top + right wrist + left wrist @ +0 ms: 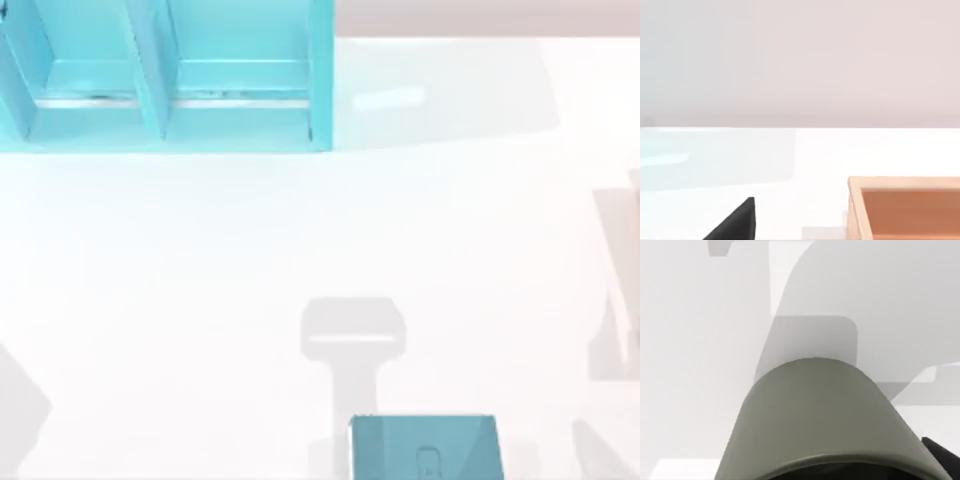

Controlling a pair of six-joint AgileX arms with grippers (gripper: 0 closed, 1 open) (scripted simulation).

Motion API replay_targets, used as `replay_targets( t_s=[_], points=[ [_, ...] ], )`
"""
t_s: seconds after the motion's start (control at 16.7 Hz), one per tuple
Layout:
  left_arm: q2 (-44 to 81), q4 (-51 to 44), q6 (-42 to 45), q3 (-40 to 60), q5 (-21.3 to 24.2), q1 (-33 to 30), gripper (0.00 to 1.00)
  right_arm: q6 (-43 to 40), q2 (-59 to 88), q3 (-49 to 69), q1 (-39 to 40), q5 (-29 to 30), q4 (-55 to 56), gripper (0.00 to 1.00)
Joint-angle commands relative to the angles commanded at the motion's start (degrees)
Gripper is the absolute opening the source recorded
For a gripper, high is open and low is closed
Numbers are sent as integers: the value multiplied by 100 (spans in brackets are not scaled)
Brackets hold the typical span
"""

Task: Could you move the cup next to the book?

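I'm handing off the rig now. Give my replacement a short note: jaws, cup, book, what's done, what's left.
Left gripper: the cup sits close under its wrist camera, seemingly carried; whether the jaws are clamped can't be told.
Right gripper: a dark fingertip shows beside a wooden tray; jaw state unclear, seems idle.
Book: flat at the table's near edge, right of centre. Turquoise shelf unit at far left.
Done: cup apparently picked up.
Left: set it down beside the book, release.

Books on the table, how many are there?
1. The teal book lies at the table's near edge, right of centre in the top view; others may lie out of frame.
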Motion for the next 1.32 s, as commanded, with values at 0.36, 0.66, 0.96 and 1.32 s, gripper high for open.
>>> replay_targets(
  t_s=[0.36,0.66,0.96,1.32],
  points=[
    [-319,-969,-21,512,0,-12,0,0,0,0,0,0,0,100],
    [-361,-1027,-28,574,2,-10,0,0,0,0,0,0,0,100],
    [-294,-1017,-572,778,-85,-365,0,0,0,0,0,0,0,100],
    [8,-1060,-3112,1495,-259,-1930,0,0,0,0,0,0,0,100]
  ],
)
